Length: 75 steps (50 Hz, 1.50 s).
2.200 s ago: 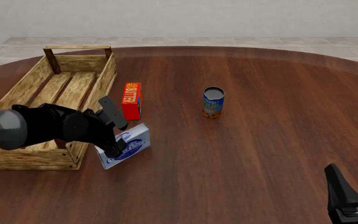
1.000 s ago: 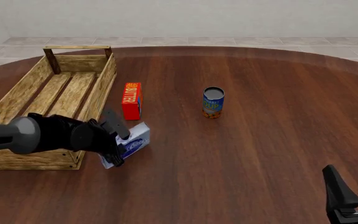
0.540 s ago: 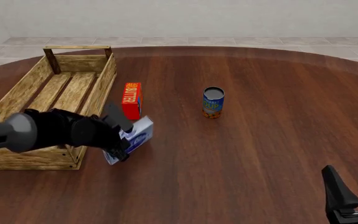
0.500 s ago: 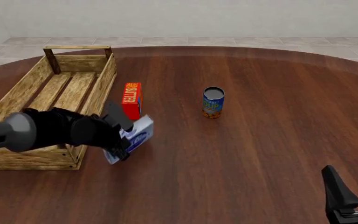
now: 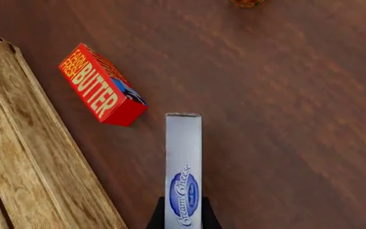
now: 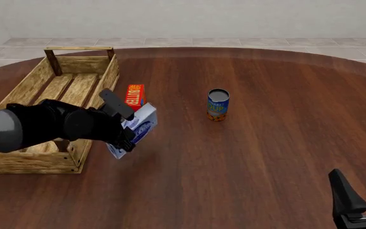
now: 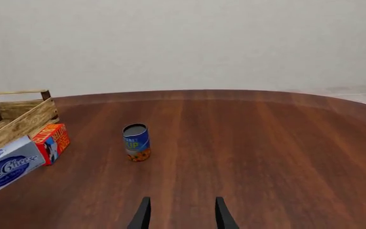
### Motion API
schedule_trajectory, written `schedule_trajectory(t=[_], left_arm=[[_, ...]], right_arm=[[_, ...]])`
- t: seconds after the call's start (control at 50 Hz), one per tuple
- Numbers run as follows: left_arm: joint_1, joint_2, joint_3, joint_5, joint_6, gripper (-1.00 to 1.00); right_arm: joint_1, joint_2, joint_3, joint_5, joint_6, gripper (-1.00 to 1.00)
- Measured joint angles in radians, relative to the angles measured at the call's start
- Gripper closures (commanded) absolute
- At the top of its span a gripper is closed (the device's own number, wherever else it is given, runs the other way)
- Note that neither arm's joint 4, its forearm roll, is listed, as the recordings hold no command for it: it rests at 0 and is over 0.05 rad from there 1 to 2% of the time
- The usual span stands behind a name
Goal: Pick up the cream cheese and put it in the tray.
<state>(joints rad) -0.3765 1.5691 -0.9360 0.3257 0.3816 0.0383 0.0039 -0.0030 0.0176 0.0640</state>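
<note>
The cream cheese [image 6: 139, 126], a white and blue box with a blue oval, is held tilted above the table in my left gripper [image 6: 123, 128], which is shut on it. It hangs just right of the tray [image 6: 55, 87], a light-wood crate at the left, and hides the near end of the butter box. In the left wrist view the cream cheese [image 5: 183, 167] shows edge-on between the fingers, with the tray's wall [image 5: 24, 157] beside it. In the right wrist view the cream cheese [image 7: 8, 168] and the tray [image 7: 15, 119] are far off. My right gripper [image 6: 364, 191] is open and empty at the near right.
A red-orange BUTTER box [image 6: 134, 94] stands next to the tray's right wall, also seen in the left wrist view [image 5: 100, 90]. A blue soup can [image 6: 218, 105] stands upright mid-table, ahead of the right gripper [image 7: 181, 214] in its wrist view.
My left gripper has lifted the cream cheese off the table and carried it a little away from me, so it now overlaps the butter box. The right arm has not moved.
</note>
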Motion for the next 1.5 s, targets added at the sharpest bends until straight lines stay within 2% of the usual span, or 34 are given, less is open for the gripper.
schedule_trajectory(t=[0.4, 0.8, 1.5], left_arm=[[0.023, -0.075, -0.034, 0.030, -0.106, 1.00], [0.107, -0.116, -0.072, 0.042, -0.205, 1.00], [0.298, -0.066, -0.177, 0.036, -0.265, 1.00]], right_arm=[[0.002, 0.000, 0.001, -0.001, 0.003, -1.00], [0.004, -0.001, 0.002, -0.002, 0.003, -1.00], [0.008, -0.002, 0.003, -0.002, 0.005, -1.00]])
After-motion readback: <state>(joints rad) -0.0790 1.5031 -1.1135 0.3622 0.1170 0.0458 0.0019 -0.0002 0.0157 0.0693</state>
